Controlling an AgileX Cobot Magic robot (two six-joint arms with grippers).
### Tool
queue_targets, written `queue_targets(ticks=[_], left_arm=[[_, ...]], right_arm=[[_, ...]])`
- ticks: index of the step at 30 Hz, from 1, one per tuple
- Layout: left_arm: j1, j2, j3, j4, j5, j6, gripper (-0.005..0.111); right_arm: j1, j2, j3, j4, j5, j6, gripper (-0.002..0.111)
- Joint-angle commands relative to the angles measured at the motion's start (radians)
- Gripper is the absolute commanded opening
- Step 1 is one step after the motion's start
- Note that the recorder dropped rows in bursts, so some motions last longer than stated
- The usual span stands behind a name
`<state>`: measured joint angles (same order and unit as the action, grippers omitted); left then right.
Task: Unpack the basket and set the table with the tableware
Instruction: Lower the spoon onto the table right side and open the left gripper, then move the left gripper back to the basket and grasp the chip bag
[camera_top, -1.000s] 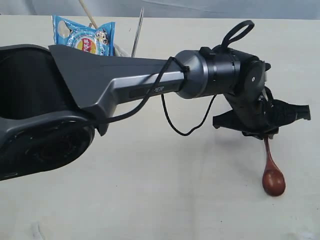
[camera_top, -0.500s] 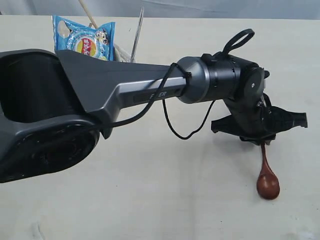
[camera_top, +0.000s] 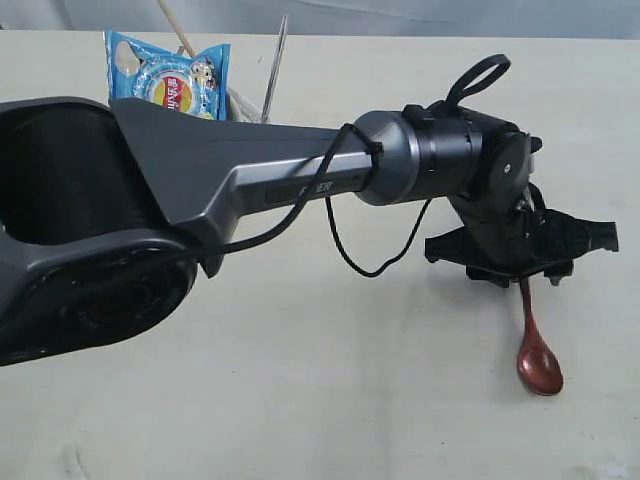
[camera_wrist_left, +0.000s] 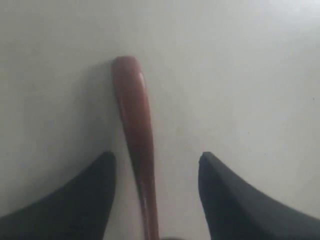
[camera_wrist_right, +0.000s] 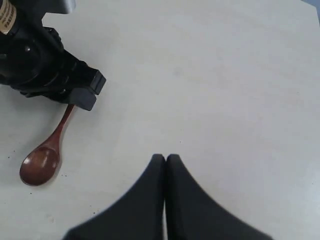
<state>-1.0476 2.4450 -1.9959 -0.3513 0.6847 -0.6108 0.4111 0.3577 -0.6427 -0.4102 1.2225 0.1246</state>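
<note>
The spoon (camera_top: 540, 366), one only and of dark red-brown wood, lies on the pale table (camera_top: 300, 400) with its bowl facing up. It sits on the right side of the exterior view, and its handle runs back under the left gripper (camera_top: 521, 278). From that arm's wrist camera, the two dark fingers (camera_wrist_left: 75, 200) stand wide, one on each side of the handle (camera_wrist_left: 135, 125), with bare table showing in both gaps, so nothing is clasped. The right gripper (camera_wrist_right: 165, 158) hangs well apart from the spoon (camera_wrist_right: 44, 161), its jaws pressed together and empty.

At the far edge stands one blue snack bag (camera_top: 170, 75). Its print is too small to read. Beside it one thin wooden stick (camera_top: 174, 27), probably a chopstick, and one slim steel utensil (camera_top: 275, 62) poke up. The arm (camera_top: 230, 165) cuts off their lower parts, so I cannot tell knife from fork, nor make out what holds them.

The arm's side carries lettering that seems to end in "ER". One black cable (camera_top: 352, 258) loops below it.
</note>
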Motion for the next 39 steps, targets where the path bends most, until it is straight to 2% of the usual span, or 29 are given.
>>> queue_targets(ticks=[1, 12, 16, 20, 25, 31, 39], left_arm=[[0.001, -0.002, -0.001, 0.008, 0.008, 0.009, 0.049], [0.071, -0.072, -0.001, 0.003, 0.132, 0.046, 0.046], [0.084, -0.121, -0.001, 0.005, 0.147, 0.138, 0.029], [0.084, -0.191, -0.001, 0.037, 0.161, 0.265, 0.0], [0.084, -0.331, 0.058, 0.114, 0.204, 0.442, 0.0], [0.084, -0.589, 0.371, 0.24, 0.009, 0.476, 0.0], [0.084, -0.993, 0.957, 0.267, -0.4, 0.509, 0.0]], right_arm=[[0.0, -0.005, 0.0, -0.01, -0.001, -0.008, -0.001], [0.0, -0.005, 0.0, -0.008, -0.001, -0.007, -0.001], [0.0, -0.005, 0.0, -0.006, -0.001, -0.007, -0.001], [0.0, -0.005, 0.0, 0.012, -0.001, -0.005, -0.001], [0.0, -0.005, 0.0, 0.164, -0.018, -0.046, -0.001], [0.0, -0.005, 0.0, 0.218, -0.094, -0.054, -0.001], [0.0, -0.005, 0.053, 0.259, -0.156, -0.054, -0.001]])
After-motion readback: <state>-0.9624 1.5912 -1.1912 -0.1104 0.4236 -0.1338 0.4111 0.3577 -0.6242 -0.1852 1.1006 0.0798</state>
